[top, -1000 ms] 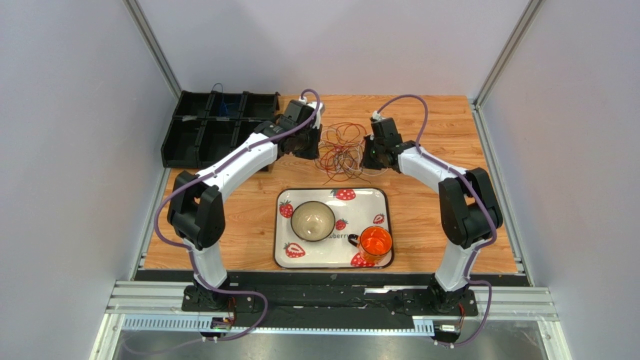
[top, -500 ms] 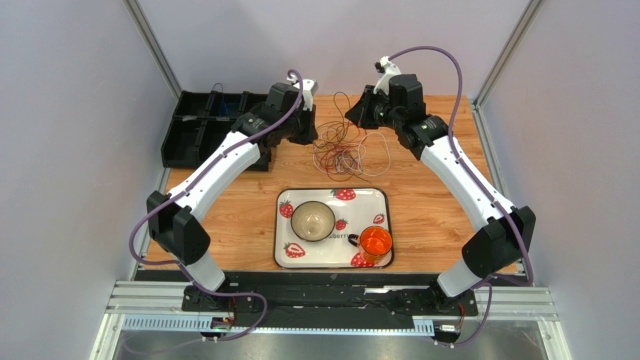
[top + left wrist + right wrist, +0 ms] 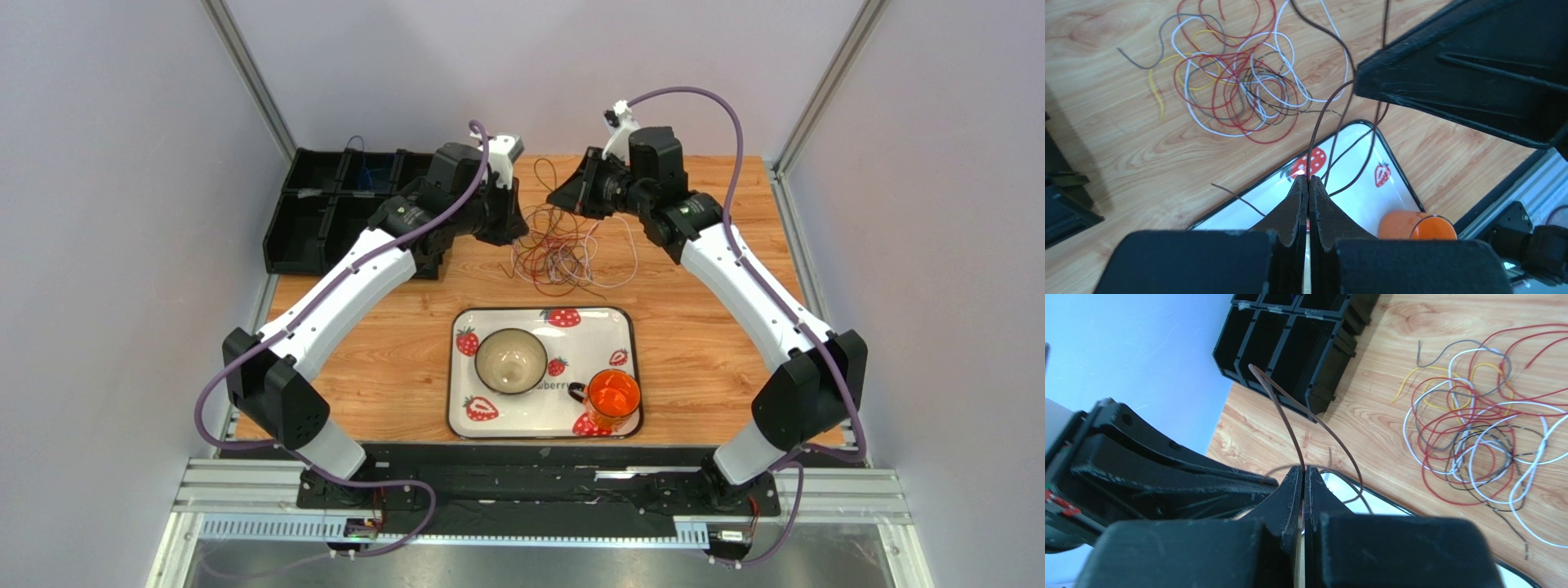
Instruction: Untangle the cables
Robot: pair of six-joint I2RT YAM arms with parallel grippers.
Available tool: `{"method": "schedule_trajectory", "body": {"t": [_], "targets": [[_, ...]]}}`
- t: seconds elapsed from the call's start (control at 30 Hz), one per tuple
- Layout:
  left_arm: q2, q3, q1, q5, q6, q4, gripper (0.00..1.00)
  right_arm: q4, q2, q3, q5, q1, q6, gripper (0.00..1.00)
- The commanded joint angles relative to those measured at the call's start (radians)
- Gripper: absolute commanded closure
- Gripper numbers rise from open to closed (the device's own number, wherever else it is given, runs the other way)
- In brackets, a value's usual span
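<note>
Both arms drawn closer over far table: left gripper (image 3: 1308,184), right gripper (image 3: 1303,471), fingers pressed together, each clamping dark brown cable (image 3: 1319,122) strung left-right between them; remaining cables (image 3: 558,260) tangled flat just beyond tray (image 3: 528,417).

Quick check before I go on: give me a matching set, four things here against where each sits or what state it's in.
1 left gripper
2 orange cup
3 bowl
4 cable tangle

A on bare wood beyond the tray
B tray's near right corner
C shut on a brown cable
D tray's left half

Pairs: 1-C, 2-B, 3-D, 4-A
</note>
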Motion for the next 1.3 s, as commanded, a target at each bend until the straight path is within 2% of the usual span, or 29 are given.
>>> {"method": "schedule_trajectory", "body": {"t": [0.0,0.1,0.3,0.43,0.63,0.8,1.03,1.17,1.27], "targets": [[-0.049,-0.035,-0.007,0.082,-0.005,0.071,1.0,0.089,0.022,-0.01,-0.054,0.008,0.059,1.0],[-0.059,-0.066,-0.008,0.148,-0.013,0.116,1.0,0.101,0.033,-0.015,-0.06,0.01,0.074,1.0],[-0.079,-0.078,-0.01,0.15,-0.022,0.13,1.0,0.104,0.021,-0.044,-0.053,0.014,0.07,1.0],[-0.083,-0.088,-0.011,0.238,-0.02,0.165,1.0,0.115,0.015,-0.069,-0.057,0.013,0.077,1.0],[-0.077,-0.107,-0.019,0.263,-0.011,0.177,1.0,0.115,0.007,-0.067,-0.059,0.018,0.081,1.0],[-0.068,-0.111,-0.025,0.208,0.001,0.147,1.0,0.127,0.007,-0.058,-0.065,0.024,0.093,1.0],[-0.048,-0.042,-0.019,-0.109,0.038,0.009,1.0,0.132,0.114,0.08,-0.099,0.068,0.093,1.0],[-0.014,0.029,0.03,-0.129,0.018,-0.065,1.0,0.089,0.231,0.235,-0.111,0.1,0.085,1.0],[-0.028,0.02,0.074,-0.123,0.012,-0.067,1.0,0.075,0.321,0.357,-0.119,0.119,0.084,1.0]]}}
